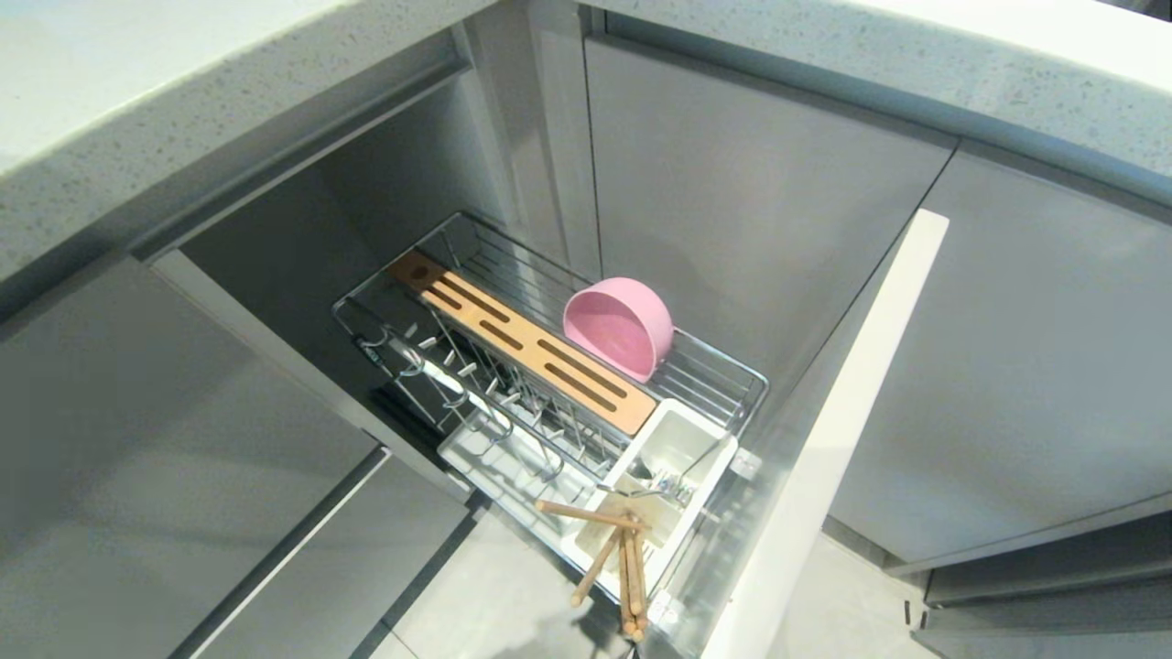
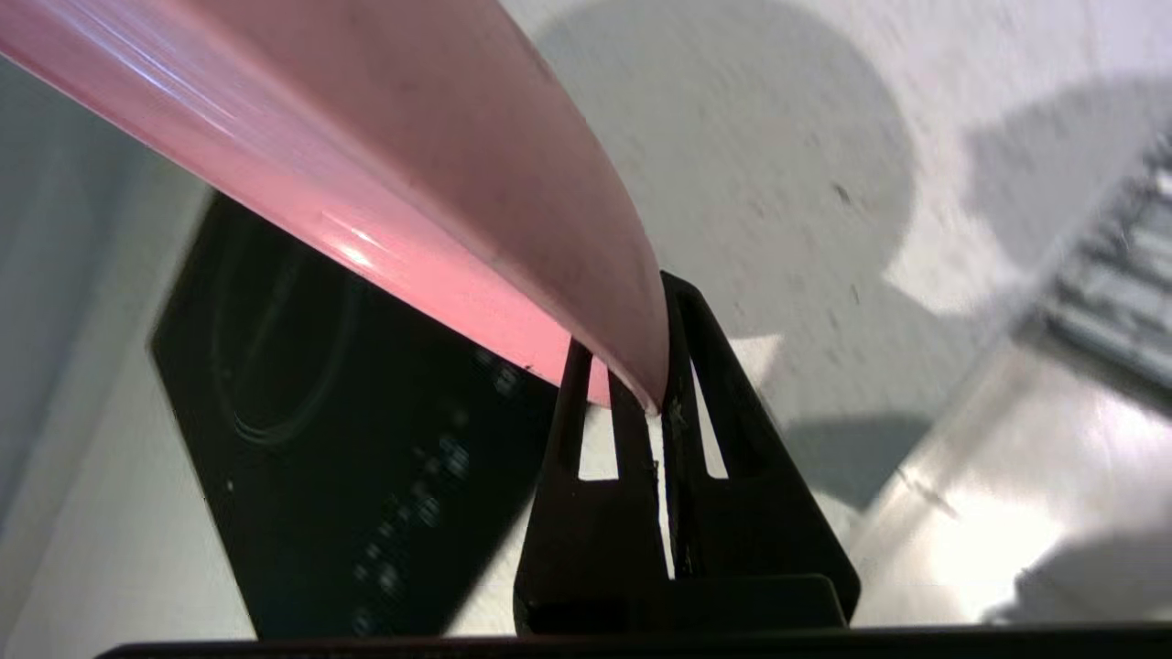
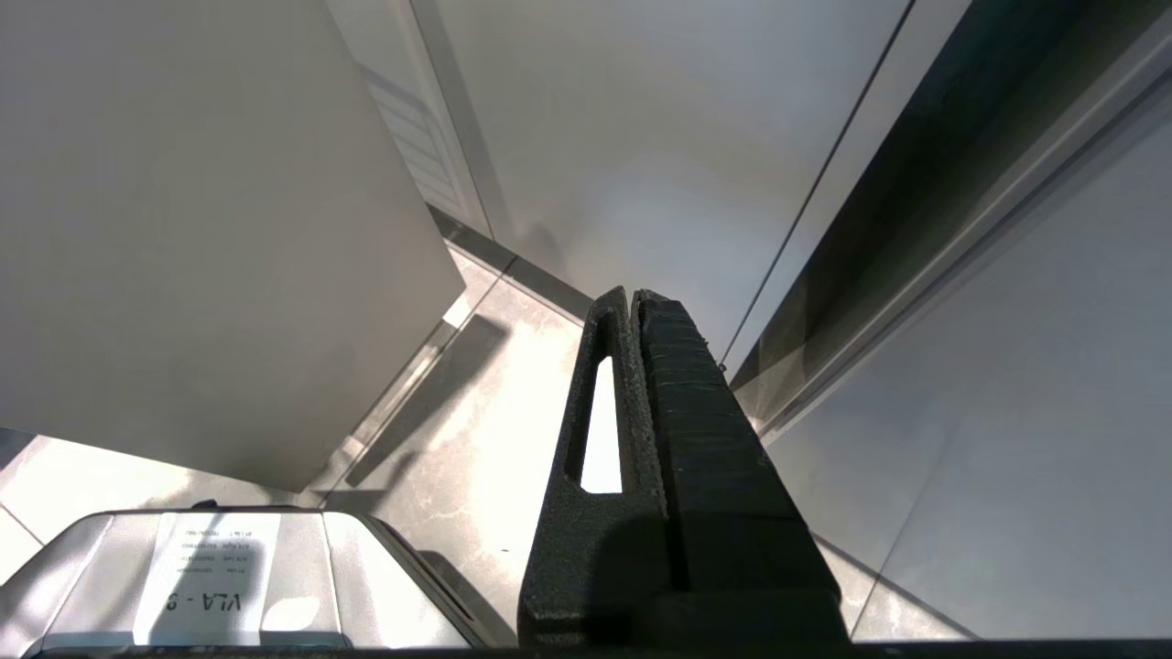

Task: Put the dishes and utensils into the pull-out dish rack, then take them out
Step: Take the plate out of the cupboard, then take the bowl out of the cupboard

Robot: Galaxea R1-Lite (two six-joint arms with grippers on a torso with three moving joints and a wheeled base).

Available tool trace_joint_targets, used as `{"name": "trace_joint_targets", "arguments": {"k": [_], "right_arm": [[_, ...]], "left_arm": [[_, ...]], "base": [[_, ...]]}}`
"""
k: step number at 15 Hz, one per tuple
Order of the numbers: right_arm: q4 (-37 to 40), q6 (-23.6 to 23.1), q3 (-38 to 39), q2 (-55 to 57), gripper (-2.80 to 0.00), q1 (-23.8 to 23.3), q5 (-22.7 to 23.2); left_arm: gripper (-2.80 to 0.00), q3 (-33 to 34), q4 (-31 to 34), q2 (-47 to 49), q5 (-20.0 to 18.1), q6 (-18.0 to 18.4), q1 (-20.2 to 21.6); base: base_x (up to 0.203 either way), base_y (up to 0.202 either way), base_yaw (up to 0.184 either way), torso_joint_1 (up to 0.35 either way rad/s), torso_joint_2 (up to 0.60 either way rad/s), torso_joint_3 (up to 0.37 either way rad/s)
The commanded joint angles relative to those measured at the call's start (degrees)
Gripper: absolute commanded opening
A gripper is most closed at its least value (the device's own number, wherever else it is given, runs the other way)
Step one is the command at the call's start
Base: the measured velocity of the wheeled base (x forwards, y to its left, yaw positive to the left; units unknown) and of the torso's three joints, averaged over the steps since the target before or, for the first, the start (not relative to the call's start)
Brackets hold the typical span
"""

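A: Our left pincer (image 2: 652,403) is clenched on only the plate (image 2: 385,156) rim, over the counter (image 2: 824,183).
B: We risk it pivoting out; the right pincer (image 3: 632,307) is closed and empty.

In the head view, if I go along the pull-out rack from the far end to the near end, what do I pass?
Wooden strip → pink bowl → white box holding a fork → chopsticks sticking out nearest.

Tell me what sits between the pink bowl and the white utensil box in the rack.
In the head view, the slotted wood strip runs between the pink bowl and the white utensil box.
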Motion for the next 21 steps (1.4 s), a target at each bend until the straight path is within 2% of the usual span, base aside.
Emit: {"name": "trace_joint_targets", "arguments": {"k": [1,3,8,11,15,17,21], "right_arm": [[-0.01,0.01,0.09,0.00,-2.80,0.02,0.01],[-0.01,0.01,0.08,0.00,-2.80,0.02,0.01],[-0.01,0.01,0.09,0.00,-2.80,0.02,0.01],[-0.01,0.01,0.03,0.00,-2.80,0.02,0.01],[-0.01,0.01,0.08,0.00,-2.80,0.09,0.01],[-0.01,0.01,0.09,0.00,-2.80,0.02,0.01],[-0.01,0.01,0.09,0.00,-2.80,0.02,0.01]], "left_arm": [[-2.80,-0.27,3.47,0.95,-0.05,1.04,0.24],[-2.80,-0.27,5.16,2.00,0.40,1.03,0.23],[-2.80,-0.89,4.50,6.24,0.43,0.83,0.24],[-2.80,-1.23,0.86,9.00,-0.02,0.72,-0.15],[-2.80,-1.23,-5.79,12.39,0.12,0.62,-4.68],[-2.80,-1.23,-6.45,12.88,0.21,0.62,-6.59],[-2.80,-1.15,-6.02,13.70,0.49,0.62,-7.60]], "base": [[0.000,0.000,0.000,0.000,0.00,0.000],[0.000,0.000,0.000,0.000,0.00,0.000],[0.000,0.000,0.000,0.000,0.00,0.000],[0.000,0.000,0.000,0.000,0.00,0.000],[0.000,0.000,0.000,0.000,0.00,0.000],[0.000,0.000,0.000,0.000,0.00,0.000],[0.000,0.000,0.000,0.000,0.00,0.000]]}}
